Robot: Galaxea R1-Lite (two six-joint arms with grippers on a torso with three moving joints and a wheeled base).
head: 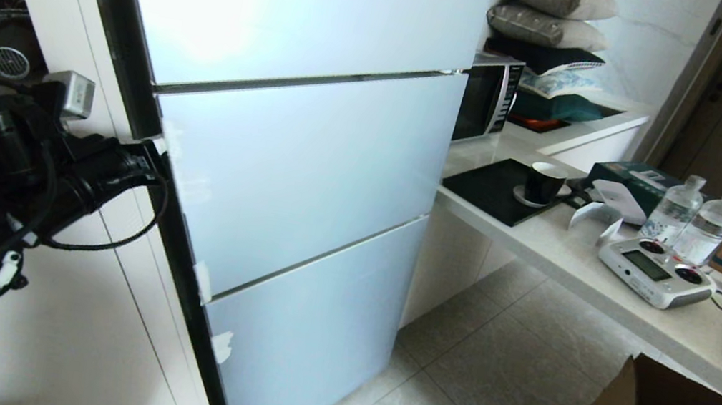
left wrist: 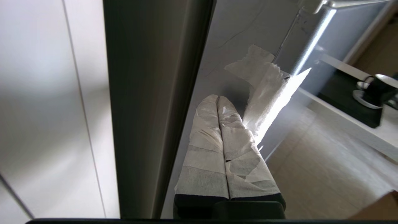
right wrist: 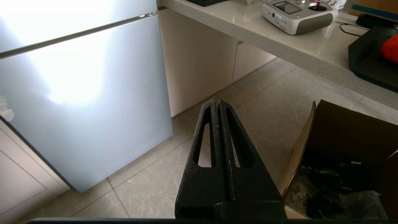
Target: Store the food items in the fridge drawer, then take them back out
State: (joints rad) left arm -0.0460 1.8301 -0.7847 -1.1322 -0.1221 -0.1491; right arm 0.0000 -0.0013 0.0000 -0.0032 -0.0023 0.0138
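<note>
The left end effector (left wrist: pixel 217 101), clenched and empty, is pressing against the fridge door's (head: pixel 297 149) edge. The door is likely rigid and heavy; hook it just ahead of the fingertips.

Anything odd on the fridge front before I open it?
Torn white tape scraps stick along the fridge doors' left edge, one flapping loose beside the shut left gripper. Nothing looks spilled or damaged.

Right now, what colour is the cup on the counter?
Black, on a pale saucer; the cup shows best in the head view.

Probably a home kitchen: a tall fridge (head: pixel 297 149) just beside the left gripper (left wrist: pixel 217 101), with a microwave (head: pixel 487 98) and stone countertop (head: pixel 562 256) beyond.
</note>
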